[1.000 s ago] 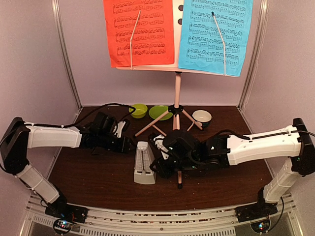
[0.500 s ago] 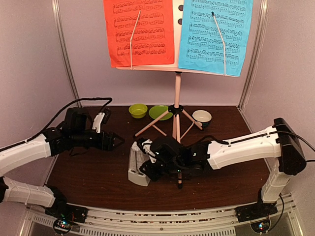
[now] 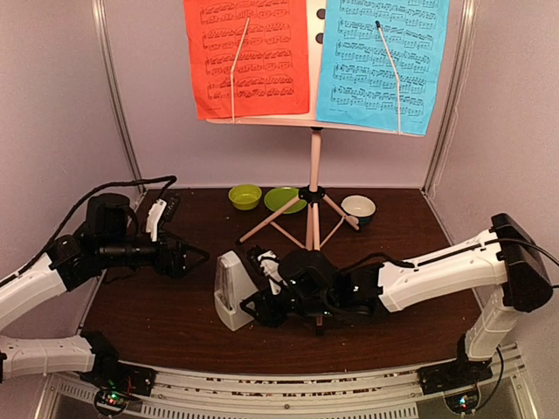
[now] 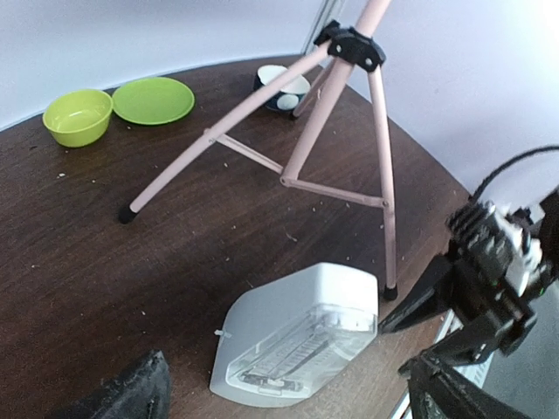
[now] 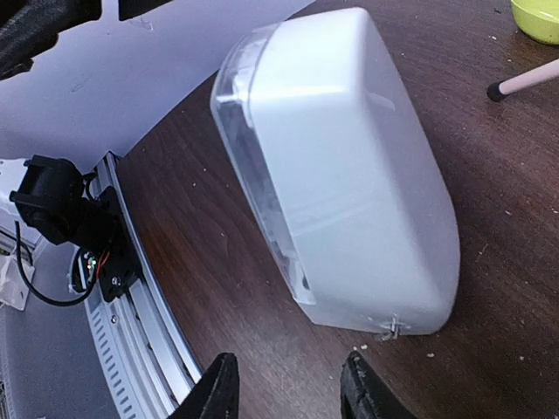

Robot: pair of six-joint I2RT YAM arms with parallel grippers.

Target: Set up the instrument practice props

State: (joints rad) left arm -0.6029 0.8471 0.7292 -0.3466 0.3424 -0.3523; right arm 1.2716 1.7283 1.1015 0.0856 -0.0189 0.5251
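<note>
Metronome (image 3: 229,288), white, standing: just ahead of my right gripper (image 5: 293,388), whose fingers are parted with nothing between them. Left gripper (image 3: 194,255): fingers spread wide, empty, metronome ahead of it, apart. Music stand (image 3: 314,166), red page (image 3: 247,57), cyan page (image 3: 382,61): beyond both grippers.

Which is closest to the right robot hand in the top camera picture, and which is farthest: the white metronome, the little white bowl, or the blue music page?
From the right gripper:
1. White metronome, right next to it, near the front.
2. Little white bowl, at the back of the table.
3. Blue music page, high up on the stand.
</note>
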